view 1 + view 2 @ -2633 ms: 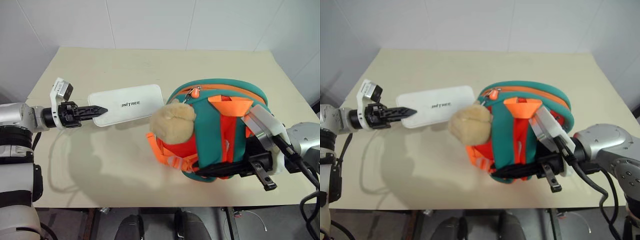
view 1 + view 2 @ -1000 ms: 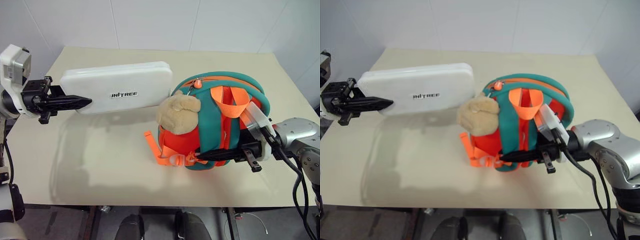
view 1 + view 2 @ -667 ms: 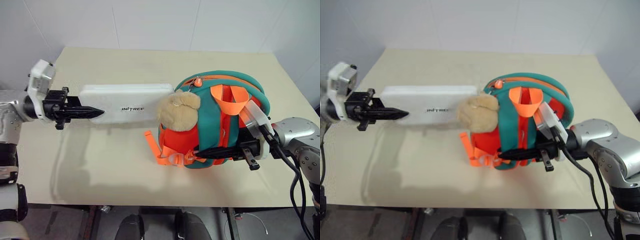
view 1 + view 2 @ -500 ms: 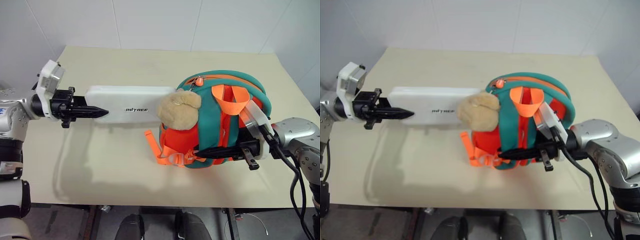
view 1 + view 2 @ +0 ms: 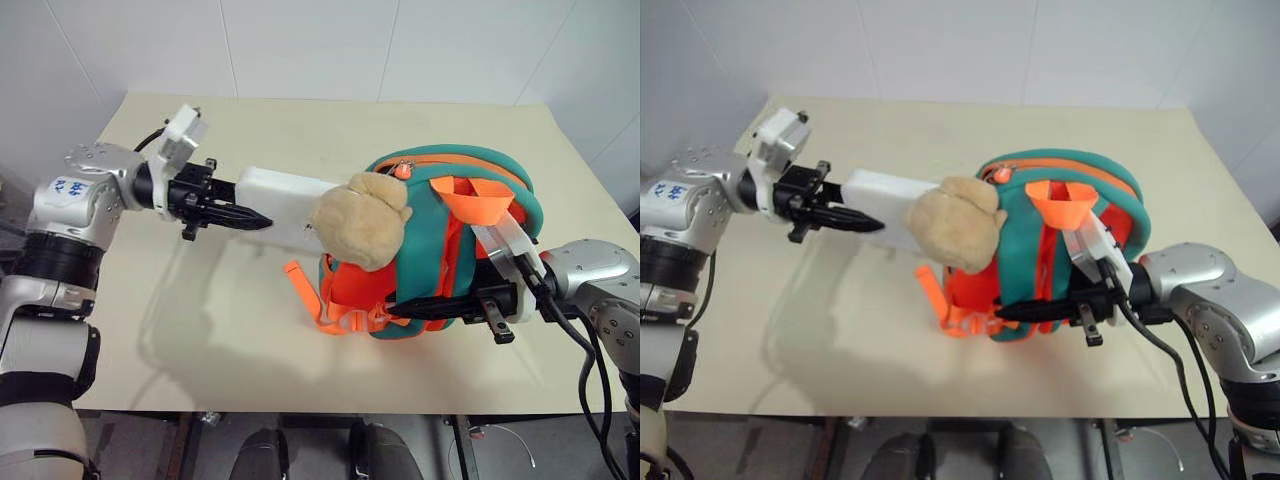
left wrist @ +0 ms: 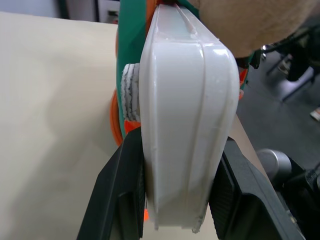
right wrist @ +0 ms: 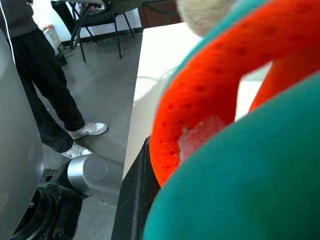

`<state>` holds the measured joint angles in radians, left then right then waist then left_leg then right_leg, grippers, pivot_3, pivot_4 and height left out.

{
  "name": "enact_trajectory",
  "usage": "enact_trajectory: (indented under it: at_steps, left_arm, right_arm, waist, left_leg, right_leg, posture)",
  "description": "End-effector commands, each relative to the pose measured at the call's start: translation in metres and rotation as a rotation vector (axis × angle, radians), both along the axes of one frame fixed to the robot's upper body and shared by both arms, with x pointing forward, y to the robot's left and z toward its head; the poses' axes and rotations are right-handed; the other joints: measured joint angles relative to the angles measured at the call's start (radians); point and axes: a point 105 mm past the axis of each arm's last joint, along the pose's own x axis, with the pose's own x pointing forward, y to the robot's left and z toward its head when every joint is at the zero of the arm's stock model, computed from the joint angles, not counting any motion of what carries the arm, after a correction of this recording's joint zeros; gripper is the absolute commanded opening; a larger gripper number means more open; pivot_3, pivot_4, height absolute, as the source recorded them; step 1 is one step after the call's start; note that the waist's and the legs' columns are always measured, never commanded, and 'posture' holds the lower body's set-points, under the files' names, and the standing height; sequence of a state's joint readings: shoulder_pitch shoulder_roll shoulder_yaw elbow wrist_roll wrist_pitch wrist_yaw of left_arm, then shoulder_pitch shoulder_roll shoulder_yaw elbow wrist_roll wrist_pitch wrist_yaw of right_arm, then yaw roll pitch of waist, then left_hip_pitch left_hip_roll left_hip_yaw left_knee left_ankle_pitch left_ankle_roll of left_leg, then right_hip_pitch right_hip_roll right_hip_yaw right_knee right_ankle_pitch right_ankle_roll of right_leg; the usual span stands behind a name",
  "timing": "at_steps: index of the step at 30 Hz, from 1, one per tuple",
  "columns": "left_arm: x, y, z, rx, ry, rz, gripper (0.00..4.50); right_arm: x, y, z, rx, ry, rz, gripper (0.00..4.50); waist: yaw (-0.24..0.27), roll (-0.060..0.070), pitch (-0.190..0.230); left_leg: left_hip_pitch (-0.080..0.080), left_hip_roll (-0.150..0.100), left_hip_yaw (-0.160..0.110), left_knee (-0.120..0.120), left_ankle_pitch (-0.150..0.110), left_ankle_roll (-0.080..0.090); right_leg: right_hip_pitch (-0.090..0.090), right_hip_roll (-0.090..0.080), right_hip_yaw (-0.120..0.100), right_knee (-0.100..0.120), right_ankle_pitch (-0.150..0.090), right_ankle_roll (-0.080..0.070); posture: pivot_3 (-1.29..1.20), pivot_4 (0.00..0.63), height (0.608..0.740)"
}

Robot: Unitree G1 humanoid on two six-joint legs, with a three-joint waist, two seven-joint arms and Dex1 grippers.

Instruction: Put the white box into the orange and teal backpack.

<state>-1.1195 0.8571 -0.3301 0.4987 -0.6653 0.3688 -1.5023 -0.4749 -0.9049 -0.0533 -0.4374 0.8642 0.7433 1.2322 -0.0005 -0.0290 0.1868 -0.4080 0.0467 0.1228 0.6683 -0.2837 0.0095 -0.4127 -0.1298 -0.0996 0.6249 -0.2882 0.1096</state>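
No lettering can be read on the white box [image 5: 285, 203] or elsewhere.

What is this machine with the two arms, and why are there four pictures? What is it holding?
It is a robot shaped a bit like a person, with two arms. Each arm ends in a gripper, a claw with two black fingers. Two pictures come from cameras in its head, looking down at a table. The other two come from small cameras on its wrists, so everything there looks very close.

The left gripper is shut on the white box, pinching one end. You can see that up close in the left wrist picture, with a black finger on each side of the box. The box's other end goes in behind the plush toy on the orange and teal backpack.

The right gripper holds the backpack by its lower edge.
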Motion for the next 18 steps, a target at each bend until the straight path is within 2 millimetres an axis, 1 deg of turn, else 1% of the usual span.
enact_trajectory:
  at_steps: [1,4,11,13,15,18]
  left_arm:
    - [-0.011,-0.017,0.01,0.035,-0.027,-0.172,1.26]
    - [-0.006,-0.029,0.006,0.089,-0.021,-0.186,1.26]
    - [0.009,-0.06,-0.002,0.202,0.051,-0.177,1.26]
    - [0.009,-0.077,-0.005,0.226,0.034,-0.206,1.26]
    - [0.01,-0.088,-0.008,0.237,0.014,-0.219,1.26]
    - [0.011,-0.109,-0.006,0.207,0.0,-0.223,1.26]
  right_arm:
    - [-0.002,0.002,0.007,0.02,-0.056,0.01,0.67]
    - [-0.001,0.003,0.007,0.022,-0.056,0.011,0.67]
    - [0.001,0.005,0.006,0.021,-0.053,0.011,0.67]
    - [0.003,0.005,0.005,0.024,-0.053,0.008,0.67]
    - [0.003,0.006,0.004,0.024,-0.052,0.007,0.67]
    - [0.005,0.008,0.004,0.025,-0.053,0.008,0.67]
  waist:
    - [0.002,0.0,0.0]
    - [0.002,0.0,0.0]
    - [0.005,0.0,0.0]
    - [0.006,0.0,0.0]
    - [0.007,0.0,0.0]
    - [0.007,0.0,0.0]
  left_leg:
    - [0.0,0.0,0.0,0.0,0.0,0.0]
    - [0.0,0.0,0.0,0.001,0.0,0.0]
    - [-0.001,0.0,0.0,0.002,0.0,0.0]
    - [-0.002,0.0,0.0,0.003,0.0,0.0]
    - [-0.002,0.0,0.0,0.003,0.0,0.0]
    - [-0.002,0.0,-0.001,0.004,0.0,0.0]
  right_leg:
    - [0.0,0.0,0.0,0.0,0.0,0.0]
    - [0.0,0.0,0.0,0.0,0.0,0.0]
    - [0.0,0.0,-0.001,0.0,0.0,0.0]
    - [0.0,0.0,-0.002,0.0,0.0,0.0]
    - [0.001,0.0,-0.002,0.0,0.0,0.0]
    - [0.001,0.0,-0.002,0.0,0.0,0.0]
  posture:
    - [0.0,0.15,0.74]
    - [0.0,0.15,0.74]
    - [0.0,0.15,0.74]
    - [0.0,0.15,0.74]
    - [0.0,0.15,0.74]
    - [0.0,0.15,0.74]
